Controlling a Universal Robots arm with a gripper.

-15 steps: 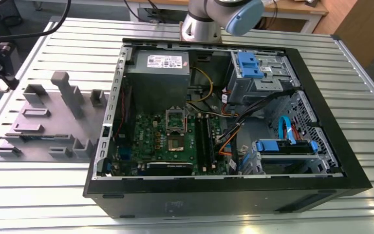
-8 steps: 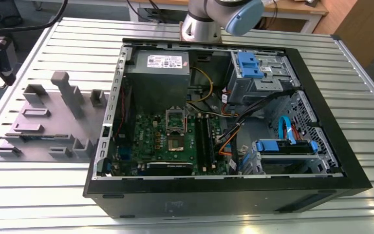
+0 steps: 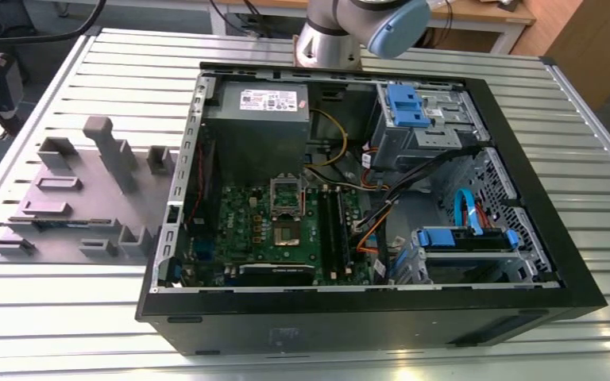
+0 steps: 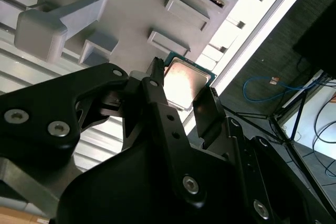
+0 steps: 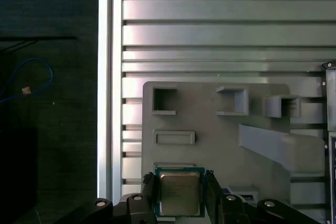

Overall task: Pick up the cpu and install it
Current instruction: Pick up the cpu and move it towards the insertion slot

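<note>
The cpu (image 5: 180,195) is a small square chip with a silvery top and a green rim. In both wrist views it sits between my two black fingers (image 5: 148,187), which press on its opposite edges. My gripper (image 5: 179,178) is shut on it, hanging well above the grey fixture plate (image 5: 210,129). In the second wrist view the cpu (image 4: 186,80) reflects light between the fingers (image 4: 157,90) of the gripper (image 4: 182,80). The exterior view shows the open computer case (image 3: 368,309). On its green motherboard, the socket (image 3: 289,232) lies bare with its hinged metal frame (image 3: 287,190) flipped up.
The grey fixture plate (image 3: 72,206) with raised blocks lies on the slatted metal table (image 3: 61,294) at the exterior view's left. Inside the case are a grey power-supply box (image 3: 257,111), cables (image 3: 390,198) and blue drive brackets (image 3: 406,107). The arm's base (image 3: 332,40) stands behind the case.
</note>
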